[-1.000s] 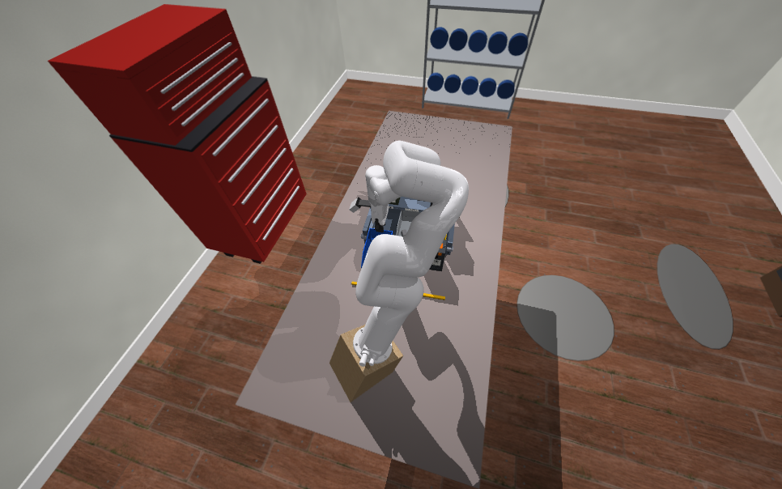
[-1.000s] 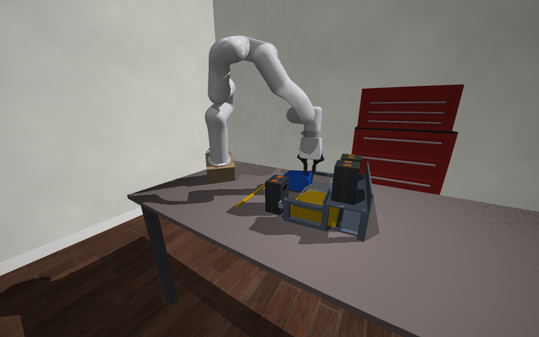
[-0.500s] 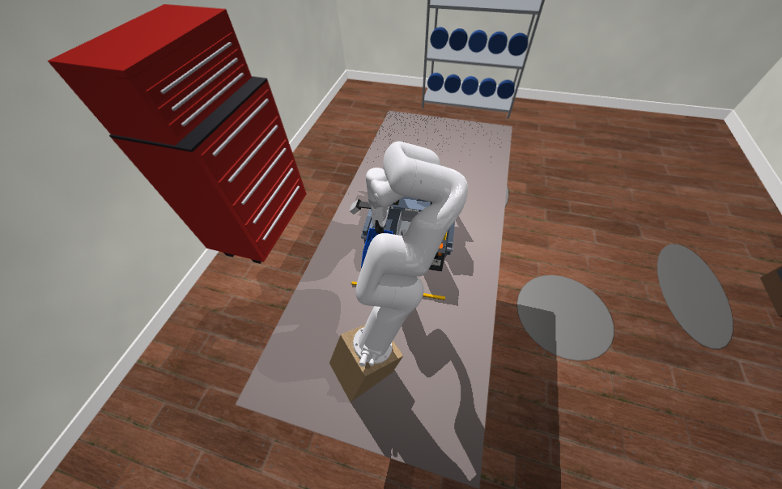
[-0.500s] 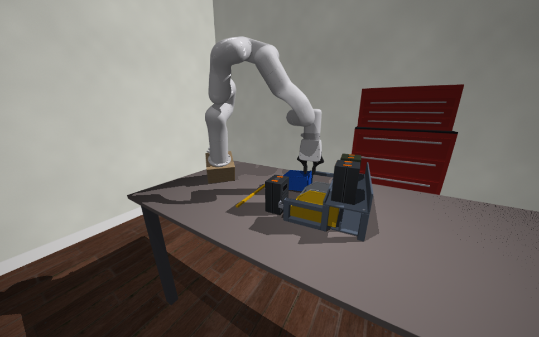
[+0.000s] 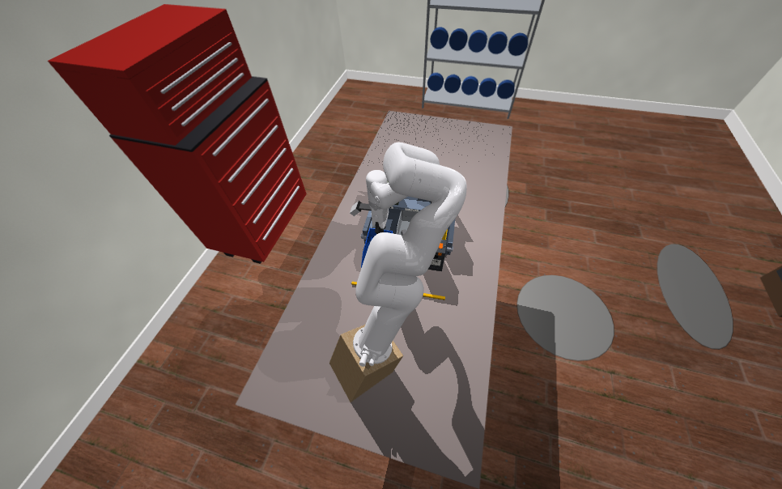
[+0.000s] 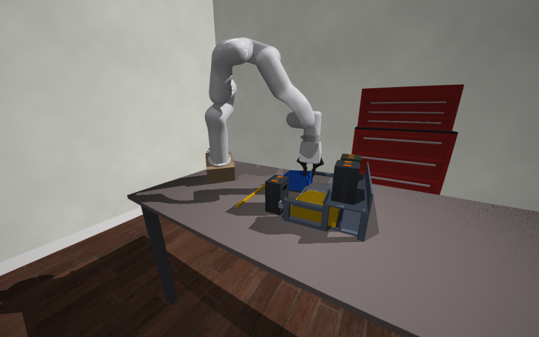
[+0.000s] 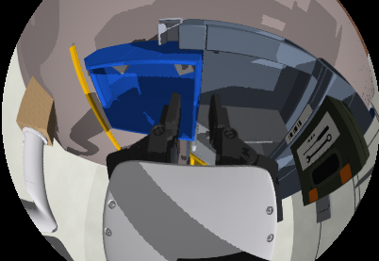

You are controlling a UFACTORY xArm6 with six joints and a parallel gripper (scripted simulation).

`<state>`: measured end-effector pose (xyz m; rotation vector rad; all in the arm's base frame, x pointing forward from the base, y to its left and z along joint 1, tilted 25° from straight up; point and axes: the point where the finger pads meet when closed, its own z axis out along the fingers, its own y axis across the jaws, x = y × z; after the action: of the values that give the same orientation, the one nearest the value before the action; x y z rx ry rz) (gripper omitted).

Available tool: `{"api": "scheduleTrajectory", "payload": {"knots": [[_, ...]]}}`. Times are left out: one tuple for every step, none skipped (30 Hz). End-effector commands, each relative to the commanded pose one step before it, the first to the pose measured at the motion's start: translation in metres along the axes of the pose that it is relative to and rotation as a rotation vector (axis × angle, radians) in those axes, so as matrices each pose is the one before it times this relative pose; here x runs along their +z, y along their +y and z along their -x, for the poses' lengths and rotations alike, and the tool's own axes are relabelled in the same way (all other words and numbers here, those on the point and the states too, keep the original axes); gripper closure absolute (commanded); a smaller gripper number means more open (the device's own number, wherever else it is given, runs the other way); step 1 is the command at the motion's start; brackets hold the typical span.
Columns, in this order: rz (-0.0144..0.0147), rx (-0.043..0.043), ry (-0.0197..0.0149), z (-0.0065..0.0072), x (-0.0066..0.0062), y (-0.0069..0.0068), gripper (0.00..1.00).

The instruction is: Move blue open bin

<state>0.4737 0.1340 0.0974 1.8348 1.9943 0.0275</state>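
The blue open bin (image 5: pixel 366 248) (image 6: pixel 298 181) (image 7: pixel 124 110) is beside the grey shelf (image 6: pixel 325 217) (image 7: pixel 192 35), at its robot-side front. One bin wall lies close along the shelf in the wrist view. Whether its base touches the table is hidden, and its parts are not clearly visible. My gripper (image 6: pixel 309 172) (image 7: pixel 195 104) is partly open, pointing down, with its fingers on either side of that wall's line and gripping nothing. A yellow bin (image 6: pixel 306 212) sits in the shelf's near side and looks level; other bins are mostly hidden.
A black case (image 6: pixel 275 196) stands before the shelf. Tall black cases (image 6: pixel 343 186) and a dark green case (image 6: pixel 352 157) (image 7: pixel 332 148) stand on its upper part. A yellow bar (image 5: pixel 434 296) (image 6: pixel 250 196) (image 7: pixel 95 105) lies on the table (image 6: pixel 305 271) between the shelf and the robot base.
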Motion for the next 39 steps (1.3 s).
{"api": "scheduleTrajectory", "payload": {"knots": [[0.00368,0.00063,0.00136,-0.00033,-0.00105,0.00147,0.67],[0.00000,0.00000,0.00000,0.00000,0.00000,0.00000,0.67],[0.00000,0.00000,0.00000,0.00000,0.00000,0.00000,0.67],[0.00014,0.00003,0.00008,0.00000,0.00184,-0.00002,0.67],[-0.00004,-0.00001,-0.00003,0.00001,0.00200,-0.00010,0.67],[-0.00004,-0.00001,-0.00003,0.00001,0.00200,-0.00010,0.67],[-0.00004,-0.00001,-0.00003,0.00001,0.00200,-0.00010,0.67],[-0.00004,-0.00001,-0.00003,0.00001,0.00200,-0.00010,0.67],[0.00000,0.00000,0.00000,0.00000,0.00000,0.00000,0.67],[0.00000,0.00000,0.00000,0.00000,0.00000,0.00000,0.67],[0.00000,0.00000,0.00000,0.00000,0.00000,0.00000,0.67],[0.00000,0.00000,0.00000,0.00000,0.00000,0.00000,0.67],[0.00000,0.00000,0.00000,0.00000,0.00000,0.00000,0.67],[0.00000,0.00000,0.00000,0.00000,0.00000,0.00000,0.67],[0.00000,0.00000,0.00000,0.00000,0.00000,0.00000,0.67],[0.00000,0.00000,0.00000,0.00000,0.00000,0.00000,0.67],[0.00000,0.00000,0.00000,0.00000,0.00000,0.00000,0.67],[0.00000,0.00000,0.00000,0.00000,0.00000,0.00000,0.67],[0.00000,0.00000,0.00000,0.00000,0.00000,0.00000,0.67],[0.00000,0.00000,0.00000,0.00000,0.00000,0.00000,0.67],[0.00014,0.00003,0.00008,0.00000,0.00039,0.00003,0.67],[-0.00004,-0.00001,-0.00003,0.00001,0.00055,-0.00006,0.67],[-0.00004,-0.00001,-0.00003,0.00001,0.00055,-0.00006,0.67],[-0.00004,-0.00001,-0.00003,0.00001,0.00055,-0.00006,0.67],[-0.00004,-0.00001,-0.00003,0.00001,0.00055,-0.00006,0.67],[0.00000,0.00000,0.00000,0.00000,0.00000,0.00000,0.67],[0.00000,0.00000,0.00000,0.00000,0.00000,0.00000,0.67],[0.00000,0.00000,0.00000,0.00000,0.00000,0.00000,0.67],[0.00000,0.00000,0.00000,0.00000,0.00000,0.00000,0.67],[0.00000,0.00000,0.00000,0.00000,0.00000,0.00000,0.67],[0.00000,0.00000,0.00000,0.00000,0.00000,0.00000,0.67],[0.00000,0.00000,0.00000,0.00000,0.00000,0.00000,0.67],[0.00000,0.00000,0.00000,0.00000,0.00000,0.00000,0.67],[0.00000,0.00000,0.00000,0.00000,0.00000,0.00000,0.67],[0.00000,0.00000,0.00000,0.00000,0.00000,0.00000,0.67],[0.00000,0.00000,0.00000,0.00000,0.00000,0.00000,0.67],[0.00000,0.00000,0.00000,0.00000,0.00000,0.00000,0.67],[0.00006,0.00002,0.00003,-0.00001,-0.00004,0.00003,1.00],[0.00000,0.00000,0.00000,0.00000,0.00000,0.00000,1.00]]}}
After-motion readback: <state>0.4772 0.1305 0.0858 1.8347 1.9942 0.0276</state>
